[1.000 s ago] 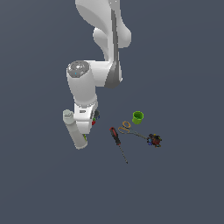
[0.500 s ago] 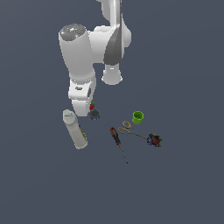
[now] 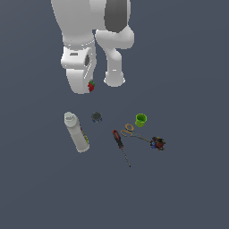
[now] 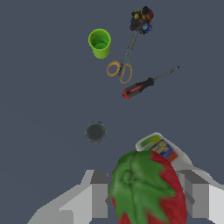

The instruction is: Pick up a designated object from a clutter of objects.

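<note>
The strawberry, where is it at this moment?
The strawberry is held between the fingers of the gripper, lifted above the white bottle on the exterior view's left.

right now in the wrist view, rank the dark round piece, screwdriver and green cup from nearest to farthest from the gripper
The gripper holds the strawberry.
1. Dark round piece, just beyond the fingers.
2. Screwdriver, farther out, past the white bottle.
3. Green cup, farthest, beside the scissors.

A flat, plain, dark slate-grey ground (image 3: 188,197) under even light.
</note>
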